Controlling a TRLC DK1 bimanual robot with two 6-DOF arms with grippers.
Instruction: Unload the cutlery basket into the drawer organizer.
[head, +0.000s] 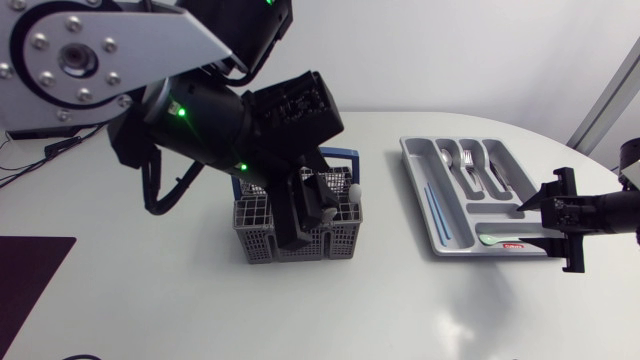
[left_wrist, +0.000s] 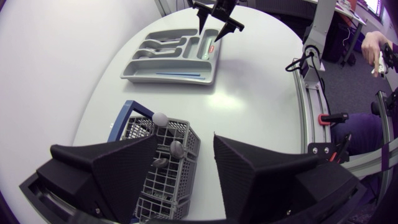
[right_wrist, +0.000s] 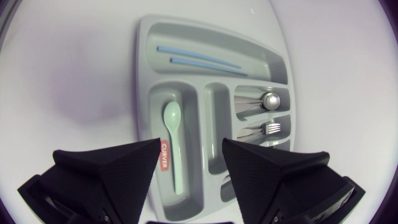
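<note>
Bright, even light, soft diffuse shadow on the white table (right_wrist: 74, 74) ahead of the right gripper (right_wrist: 191, 148), fisheye-curved table edges.

— Is there any writing to be read?

— One piece only: a small red label (right_wrist: 164, 156) with white capital letters, on the drawer organizer (right_wrist: 144, 74).

— Where on it?

— On the rim beside the compartment that holds the pale green spoon (right_wrist: 172, 118). It sits just beside the spoon's handle, and the letters run along the rim.

— Is it legible?

— In the right wrist view it is sharp: a single word, a maker's mark. In the head and left wrist views it is only a red fleck, too small to read.

— Numbers or signs?

— None that can be read.
</note>
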